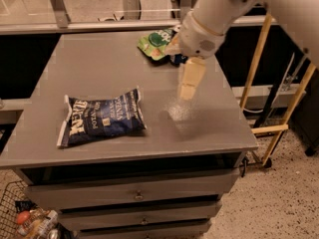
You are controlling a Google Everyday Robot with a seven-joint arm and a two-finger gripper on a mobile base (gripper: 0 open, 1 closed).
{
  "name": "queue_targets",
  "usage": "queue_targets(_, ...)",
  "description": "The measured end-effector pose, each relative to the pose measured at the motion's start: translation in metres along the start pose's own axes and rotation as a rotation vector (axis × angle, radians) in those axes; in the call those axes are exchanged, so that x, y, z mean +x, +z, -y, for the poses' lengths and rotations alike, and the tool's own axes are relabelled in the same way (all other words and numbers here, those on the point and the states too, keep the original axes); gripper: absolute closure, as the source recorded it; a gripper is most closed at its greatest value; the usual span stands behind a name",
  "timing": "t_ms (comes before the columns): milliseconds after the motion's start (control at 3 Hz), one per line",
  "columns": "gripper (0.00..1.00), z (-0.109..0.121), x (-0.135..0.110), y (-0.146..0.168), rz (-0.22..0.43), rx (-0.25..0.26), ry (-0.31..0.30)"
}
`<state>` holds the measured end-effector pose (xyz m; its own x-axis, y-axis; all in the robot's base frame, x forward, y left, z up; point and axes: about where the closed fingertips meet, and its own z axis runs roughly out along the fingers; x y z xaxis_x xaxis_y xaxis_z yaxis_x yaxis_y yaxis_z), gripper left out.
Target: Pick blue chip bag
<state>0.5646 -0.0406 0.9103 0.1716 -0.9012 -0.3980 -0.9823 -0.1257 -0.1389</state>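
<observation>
Grey drawer cabinet (99, 59) fills view. My arm (219, 9) reaches in from upper right, over far right part of top. Blue chip bag (102, 117) lies flat near front left edge, white lettering up, untouched. My gripper (186, 89) hangs pointing down above bare top, right of bag and well apart from it; open or closed, cannot tell. Green snack pouch (154, 43) at far edge, beside my wrist.
</observation>
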Motion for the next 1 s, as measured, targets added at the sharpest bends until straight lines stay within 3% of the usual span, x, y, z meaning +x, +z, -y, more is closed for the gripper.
queue_targets(333,0.00,0.007,-0.035,0.030,0.004,-0.047,-0.074)
queue_targets(667,0.00,0.007,-0.037,0.031,0.005,-0.048,-0.079)
queue_targets(1000,0.00,0.002,-0.041,0.047,-0.088,-0.107,-0.087)
